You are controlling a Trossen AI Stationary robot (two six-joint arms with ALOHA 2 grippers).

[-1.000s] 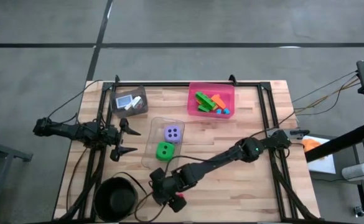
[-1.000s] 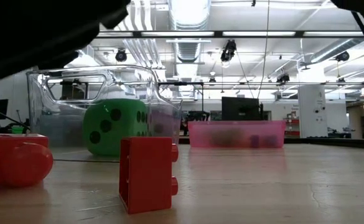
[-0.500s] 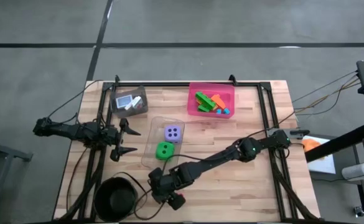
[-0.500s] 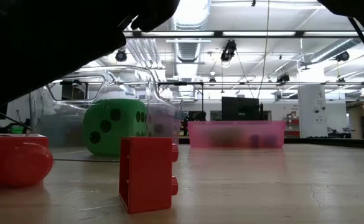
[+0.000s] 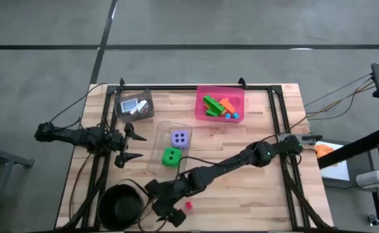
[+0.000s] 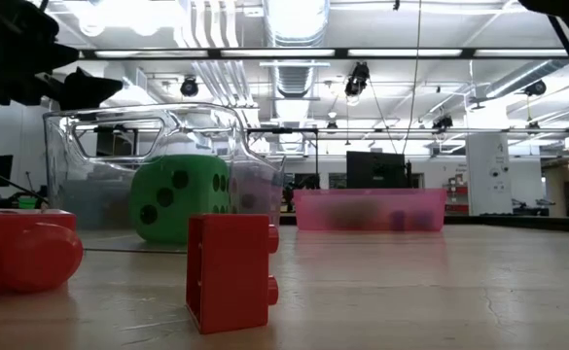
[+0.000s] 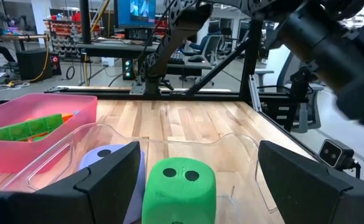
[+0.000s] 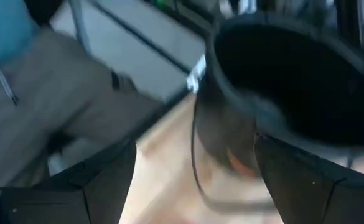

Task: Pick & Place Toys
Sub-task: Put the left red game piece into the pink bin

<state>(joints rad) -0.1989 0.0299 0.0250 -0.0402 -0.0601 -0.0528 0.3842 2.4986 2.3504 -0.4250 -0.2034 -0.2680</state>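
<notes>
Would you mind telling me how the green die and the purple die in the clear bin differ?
The green die is green with dark dots; the purple die is pale purple with dark dots. The green die lies nearer the black bowl, the purple die nearer the pink bin. Both sit in the clear bin, looking similar in size.

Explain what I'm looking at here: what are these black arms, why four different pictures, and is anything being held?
These are two robot arms at a wooden table, each ending in a two-finger gripper. One picture looks straight down, one sits at table-top height, and one camera rides on each wrist. On the table: a clear bin with a green die and a purple die, a pink bin of plastic bricks, a grey bin with small cards, a black bowl and a loose red brick. The left gripper waits open beside the clear bin. The right gripper is open near the bowl and the red brick. Neither holds anything.
</notes>
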